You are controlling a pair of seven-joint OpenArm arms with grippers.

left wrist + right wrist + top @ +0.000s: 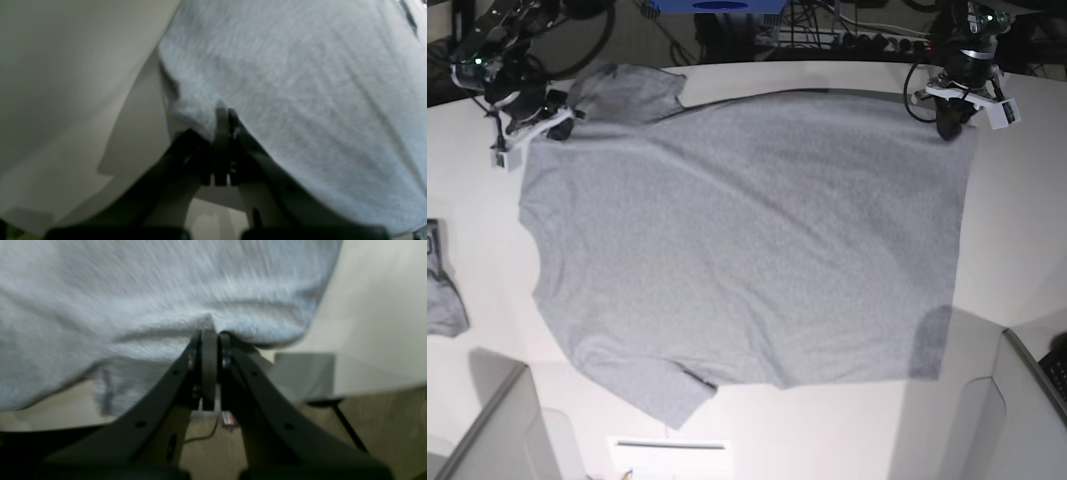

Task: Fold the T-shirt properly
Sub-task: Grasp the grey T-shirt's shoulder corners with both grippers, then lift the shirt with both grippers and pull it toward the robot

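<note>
Shirt: the T-shirt (747, 240) is spread out with its far edge held up off the white table (1027, 250) by both grippers and its nearer part lying on it, plain grey side up, taking up most of the table's middle in the base view.
Shirt layout: one short sleeve (622, 92) points to the far left corner and the other sleeve (662, 395) to the near edge; the straight hem runs down the right side of the base view.
Left gripper: the left gripper (224, 111) sits at the far right corner of the shirt in the base view; its dark fingers are pressed together with a pinch of grey cloth between the tips, so it is clamped on the T-shirt's edge.
Right gripper: the right gripper (210, 333) sits at the far left of the base view, by the sleeve; its two black fingers meet at the tips and a fold of grey fabric is bunched there, so it too has hold of the T-shirt.
Cloth at the grips: in both wrist views the fabric is lifted well off the table at the fingertips and drapes away from them; both views are blurred.
Other cloth: a small grey cloth piece (442, 300) lies at the left edge of the table, well apart from the shirt.
Backdrop: cables and a power strip (867, 40) run behind the table's far edge.
</note>
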